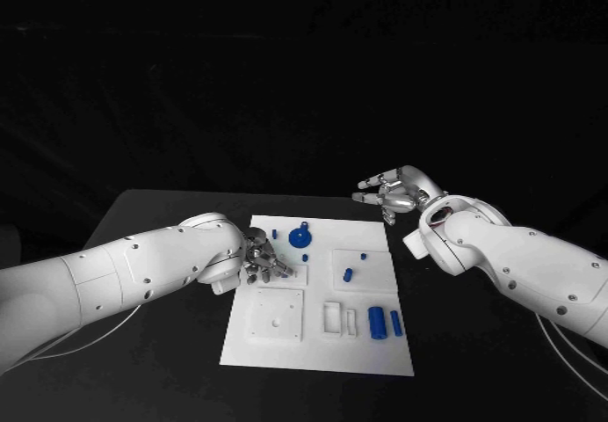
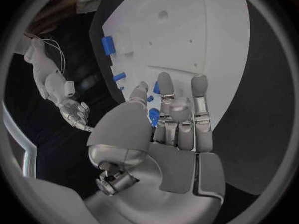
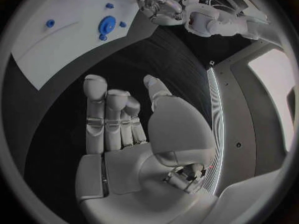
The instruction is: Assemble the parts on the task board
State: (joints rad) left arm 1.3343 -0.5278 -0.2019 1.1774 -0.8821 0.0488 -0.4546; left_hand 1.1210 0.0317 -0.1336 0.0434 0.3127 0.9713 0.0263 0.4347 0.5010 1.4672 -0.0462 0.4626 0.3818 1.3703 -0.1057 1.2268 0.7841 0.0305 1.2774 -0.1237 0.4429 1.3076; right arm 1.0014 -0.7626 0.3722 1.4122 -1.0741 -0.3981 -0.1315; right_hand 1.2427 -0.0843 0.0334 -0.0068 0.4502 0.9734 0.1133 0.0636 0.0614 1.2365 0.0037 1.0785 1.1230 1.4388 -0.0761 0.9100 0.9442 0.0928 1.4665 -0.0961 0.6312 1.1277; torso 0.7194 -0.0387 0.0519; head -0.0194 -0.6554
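White screw-dotted arms (image 1: pixel 126 272), silver hands with grey-padded fingers (image 2: pixel 199 87)

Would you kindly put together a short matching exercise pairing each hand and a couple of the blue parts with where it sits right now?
Things:
1. left hand
2. right hand
3. blue disc-shaped part
4. two blue cylinders

Places:
A. off the task board, over the black table past its far right corner
B. lying near the board's near right corner
C. over the board's left edge
D. on the board's far part

Pairs: 1-C, 2-A, 3-D, 4-B
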